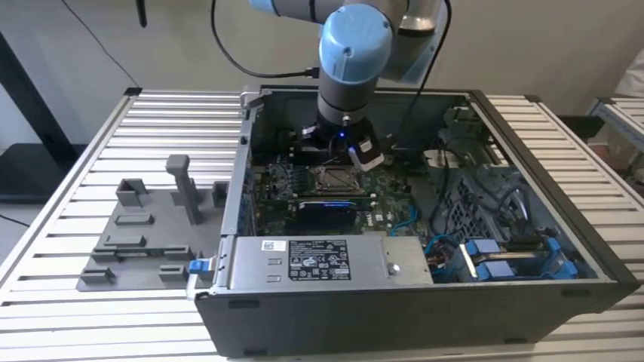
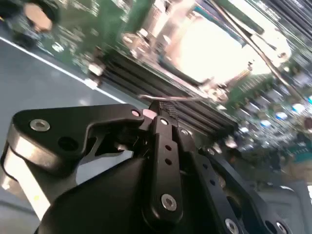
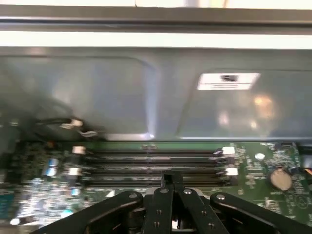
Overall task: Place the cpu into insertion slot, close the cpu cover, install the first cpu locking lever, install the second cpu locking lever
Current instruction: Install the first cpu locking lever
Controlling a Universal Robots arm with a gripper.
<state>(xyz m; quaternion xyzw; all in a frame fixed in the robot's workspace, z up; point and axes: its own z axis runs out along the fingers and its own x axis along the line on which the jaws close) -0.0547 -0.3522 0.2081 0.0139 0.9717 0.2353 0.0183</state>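
In the exterior view I'm seeing the gripper (image 1: pixel 352 157) hanging inside the pc case (image 1: pixel 423 302), just beside the socket (image 1: pixel 335 179). In the second wrist view its fingers (image 2: pixel 163 126) are sitting pressed together, the cpu (image 2: pixel 214 48) lying in the socket nearby. In the first wrist view they're hovering near the mem slots (image 3: pixel 151 161).

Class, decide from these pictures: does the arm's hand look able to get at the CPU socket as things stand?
Probably yes. The computer case lies open, and the hand hangs inside it close beside the CPU socket; in the second wrist view nothing stands between them.
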